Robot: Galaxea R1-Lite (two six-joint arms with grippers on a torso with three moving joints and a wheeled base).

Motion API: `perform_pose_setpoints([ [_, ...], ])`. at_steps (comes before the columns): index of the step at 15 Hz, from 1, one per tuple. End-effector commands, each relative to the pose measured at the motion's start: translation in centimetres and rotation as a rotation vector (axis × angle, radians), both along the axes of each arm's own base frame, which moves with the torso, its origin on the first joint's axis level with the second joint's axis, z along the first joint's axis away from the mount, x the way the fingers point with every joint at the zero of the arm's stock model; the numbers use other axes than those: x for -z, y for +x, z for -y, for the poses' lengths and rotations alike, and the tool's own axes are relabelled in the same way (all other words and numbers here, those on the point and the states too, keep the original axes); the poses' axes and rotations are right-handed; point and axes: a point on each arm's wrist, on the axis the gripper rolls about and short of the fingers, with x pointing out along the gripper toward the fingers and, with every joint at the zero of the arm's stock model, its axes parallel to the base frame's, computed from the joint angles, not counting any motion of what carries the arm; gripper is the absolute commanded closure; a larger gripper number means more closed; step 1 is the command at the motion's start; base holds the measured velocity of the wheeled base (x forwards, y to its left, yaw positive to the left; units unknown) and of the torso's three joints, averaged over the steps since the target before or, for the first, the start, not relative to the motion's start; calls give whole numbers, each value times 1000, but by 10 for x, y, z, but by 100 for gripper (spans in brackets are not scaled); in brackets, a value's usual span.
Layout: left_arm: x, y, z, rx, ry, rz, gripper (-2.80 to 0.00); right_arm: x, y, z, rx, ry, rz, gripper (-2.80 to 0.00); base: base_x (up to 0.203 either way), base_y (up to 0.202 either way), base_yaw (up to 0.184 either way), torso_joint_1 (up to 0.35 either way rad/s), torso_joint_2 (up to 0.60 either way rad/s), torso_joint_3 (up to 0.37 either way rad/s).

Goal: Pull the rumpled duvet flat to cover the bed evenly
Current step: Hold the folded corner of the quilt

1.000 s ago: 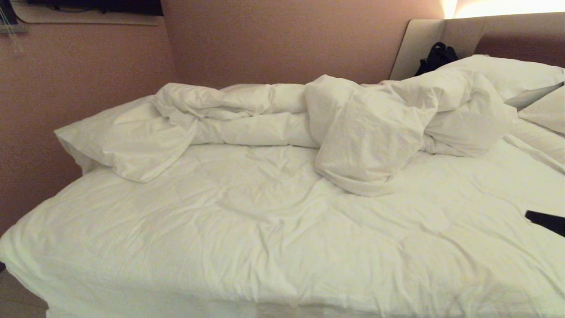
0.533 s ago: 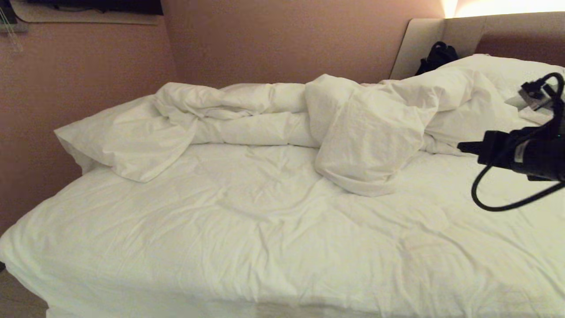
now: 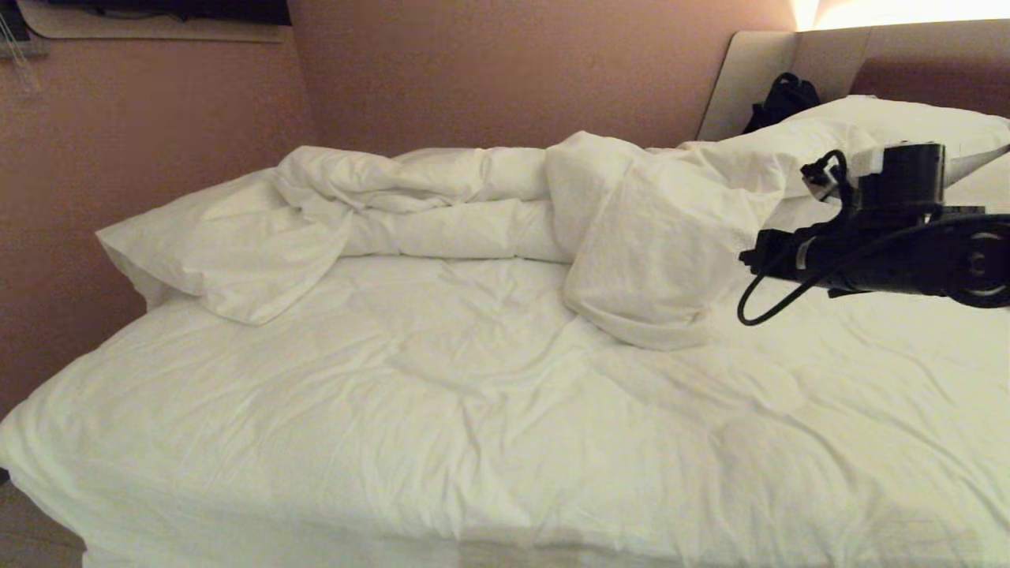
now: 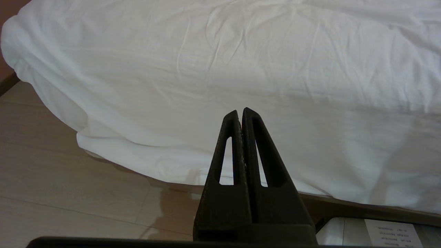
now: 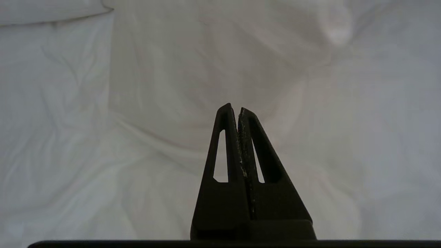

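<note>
Bed (image 3: 158, 505): broad, white-sheeted; near side bare.
Duvet (image 3: 655, 237): heaped along the far side, toward twelve o'clock; looks soft, bulky, limp; I'd pinch the hanging fold at its near edge.
Right gripper (image 5: 237, 108): jaws together, empty, at three o'clock, over the sheet.
Left gripper (image 4: 240, 112): together, low by the bed's edge; its wrist view shows the floor (image 4: 51, 193).

you're looking at a bedroom, likely a hotel room: a large low bed with white sheets (image 3: 442, 442) fills the view, a rumpled puffy white duvet (image 3: 505, 221) heaped across it, plump white pillows (image 3: 907, 122) against a padded beige-and-brown headboard (image 3: 836, 55) (lit from above), plain pinkish walls (image 3: 489, 71) behind and pale wood-look flooring (image 4: 69, 179) below.
</note>
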Motion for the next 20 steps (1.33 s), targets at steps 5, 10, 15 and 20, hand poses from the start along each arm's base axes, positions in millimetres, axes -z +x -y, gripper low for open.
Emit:
perform_pose_setpoints([
  [5,0,0,0,-2,-1,0,0,9,28,-11,3,35,-36,0,0,0,0,0,0,0],
  [10,0,0,0,-1,-1,-1,0,24,47,-13,8,31,-58,-78,0,0,0,0,0,0],
  [15,0,0,0,0,-1,-1,0,36,63,-15,6,30,-65,-280,0,0,0,0,0,0],
  [20,0,0,0,0,-1,-1,0,35,67,-14,21,53,-62,-280,0,0,0,0,0,0],
])
